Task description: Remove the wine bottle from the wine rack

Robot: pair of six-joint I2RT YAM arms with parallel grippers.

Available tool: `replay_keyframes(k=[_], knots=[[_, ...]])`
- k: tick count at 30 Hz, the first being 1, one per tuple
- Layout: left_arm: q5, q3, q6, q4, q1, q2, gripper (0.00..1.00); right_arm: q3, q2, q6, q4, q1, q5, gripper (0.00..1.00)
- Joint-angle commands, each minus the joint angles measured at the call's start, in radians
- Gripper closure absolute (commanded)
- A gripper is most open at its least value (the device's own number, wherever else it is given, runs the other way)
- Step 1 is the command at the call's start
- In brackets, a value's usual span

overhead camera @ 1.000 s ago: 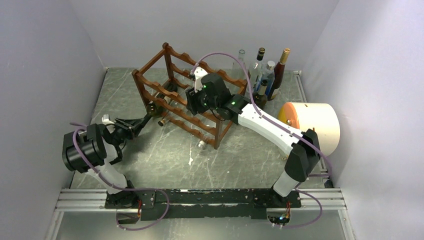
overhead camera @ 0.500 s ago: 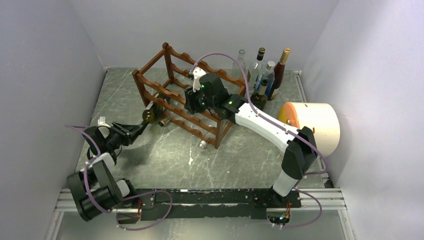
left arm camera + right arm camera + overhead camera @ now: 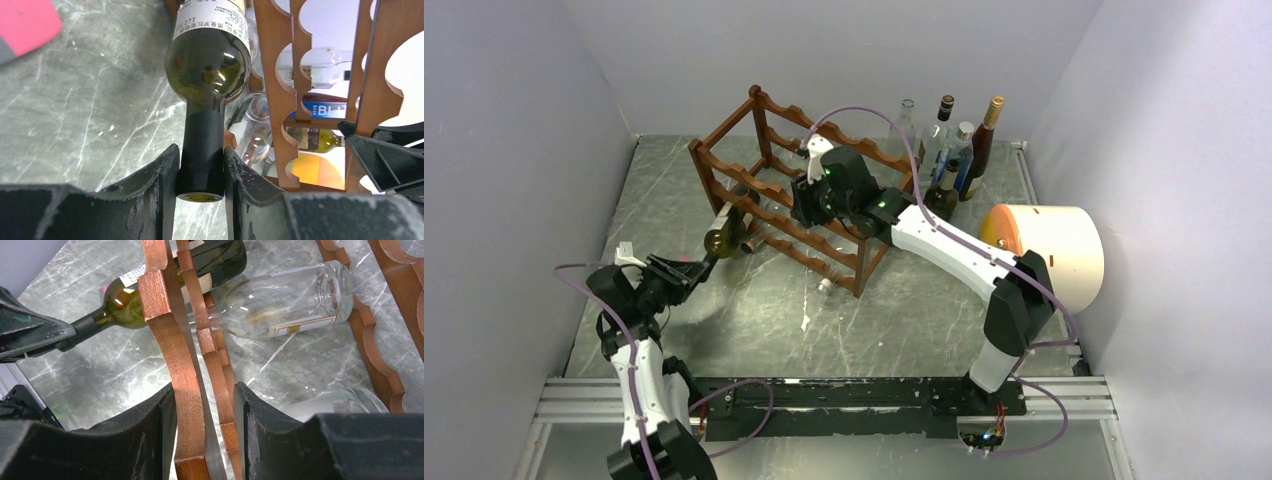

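Just in front of the wine rack [image 3: 796, 185], on its left side, the left gripper [image 3: 200, 167] is clamped tight on the thin dark neck of the wine bottle [image 3: 207, 65]. One finger presses on each side of the neck, near the mouth. The wine bottle is dark green and lies on its side. Its neck and shoulder stick out of the wine rack toward the left gripper, and its fat end is inside, behind the front rails. It has a white label [image 3: 210, 17] with small dark writing that is too tiny to read. The grey stone worktop [image 3: 904, 320] shows under it. On the front of the wine rack, near the middle, the right gripper [image 3: 204, 410] is closed on one wavy brown rail, with a finger touching each side. Inside the wine rack, next to the wine bottle, lies a clear bottle [image 3: 290, 300] that looks empty; it has a white and gold label. Through the rails you can see a blue label [image 3: 325, 108] with the white letters "BL". Behind the right end of the wine rack, a bunch of standing bottles [image 3: 954, 150] is against the wall.
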Motion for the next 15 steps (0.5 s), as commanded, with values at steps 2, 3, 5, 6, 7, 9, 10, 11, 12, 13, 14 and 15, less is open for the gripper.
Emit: replay_keyframes(k=[2,3,5,6,7,9,10,11,12,13,14,15], knots=[[-0.089,0.117,0.068,-0.265,0.007,-0.142,0.93,0.057,0.049,-0.036,-0.02,-0.024,0.036,0.54],[-0.113,0.134,0.071,-0.312,0.007,-0.174,0.93,0.068,0.054,-0.038,-0.03,-0.024,0.034,0.54],[-0.168,0.166,0.076,-0.367,0.007,-0.218,0.93,0.081,0.057,-0.043,-0.043,-0.022,0.035,0.54],[-0.188,0.186,0.086,-0.398,0.005,-0.227,0.93,0.08,0.054,-0.044,-0.042,-0.022,0.039,0.54],[-0.198,0.203,0.097,-0.421,0.004,-0.225,0.93,0.075,0.049,-0.045,-0.038,-0.022,0.041,0.55],[-0.217,0.229,0.108,-0.453,0.005,-0.219,0.93,0.065,0.042,-0.049,-0.03,-0.022,0.048,0.54],[-0.237,0.244,0.114,-0.473,0.004,-0.22,0.93,0.064,0.04,-0.054,-0.03,-0.022,0.048,0.54],[-0.269,0.266,0.124,-0.502,0.005,-0.225,0.93,0.066,0.041,-0.058,-0.034,-0.023,0.05,0.54],[-0.303,0.291,0.135,-0.527,0.005,-0.235,0.93,0.072,0.045,-0.064,-0.041,-0.021,0.051,0.54],[-0.332,0.311,0.137,-0.547,0.004,-0.246,0.93,0.079,0.048,-0.069,-0.049,-0.021,0.053,0.54],[-0.344,0.319,0.134,-0.553,0.005,-0.255,0.93,0.088,0.052,-0.075,-0.056,-0.022,0.054,0.54],[-0.344,0.323,0.132,-0.555,0.005,-0.258,0.93,0.095,0.055,-0.079,-0.061,-0.022,0.057,0.54]])
